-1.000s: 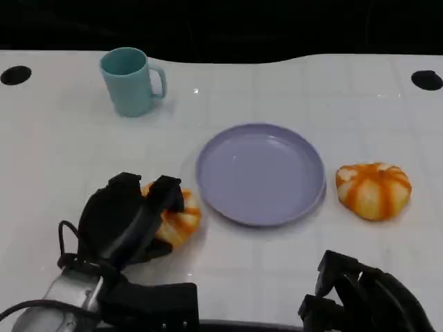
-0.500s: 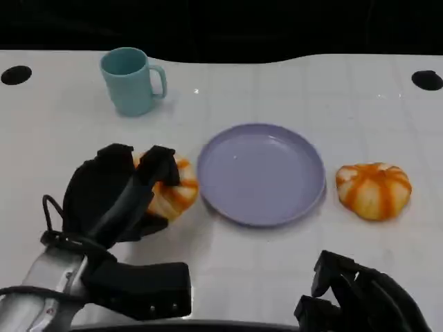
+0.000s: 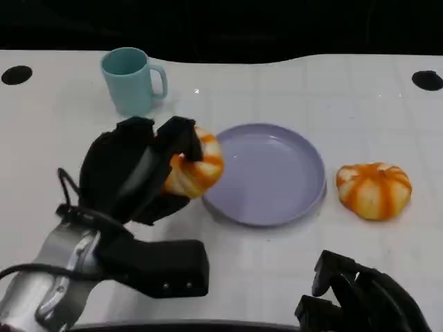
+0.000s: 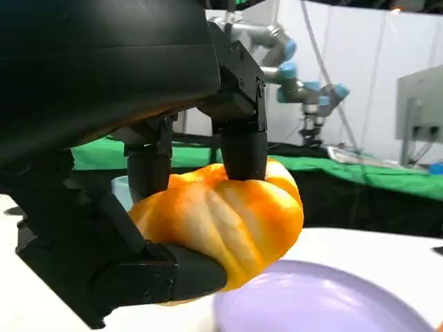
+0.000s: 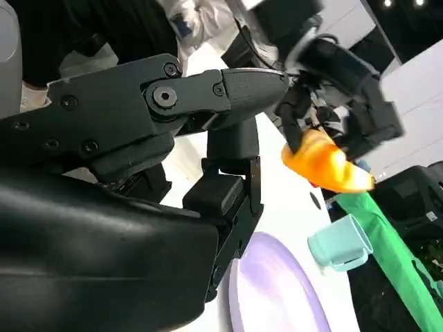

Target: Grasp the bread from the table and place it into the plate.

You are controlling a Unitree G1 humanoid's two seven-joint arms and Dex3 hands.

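Note:
My left hand (image 3: 135, 173) grips an orange-and-cream striped bread roll (image 3: 197, 164) and holds it off the table, at the left rim of the lilac plate (image 3: 277, 181). From the left wrist, the roll (image 4: 225, 218) sits clamped between the black fingers (image 4: 239, 149), with the plate (image 4: 325, 304) just beneath it. A second striped roll (image 3: 374, 189) lies on the table right of the plate. My right hand (image 3: 363, 297) hovers above the table at the front right, fingers curled, holding nothing. The right wrist view shows the held roll (image 5: 322, 162) and the plate (image 5: 273, 294).
A teal mug (image 3: 130, 80) stands at the back left, handle to the right; it also appears in the right wrist view (image 5: 339, 245). Black round holes (image 3: 15, 75) (image 3: 426, 79) mark the white table's far corners. The table's dark back edge runs behind the mug.
My left hand has lifted the roll off the table and carried it up and to the right, to the plate's left rim. The right hand and second roll stayed put.

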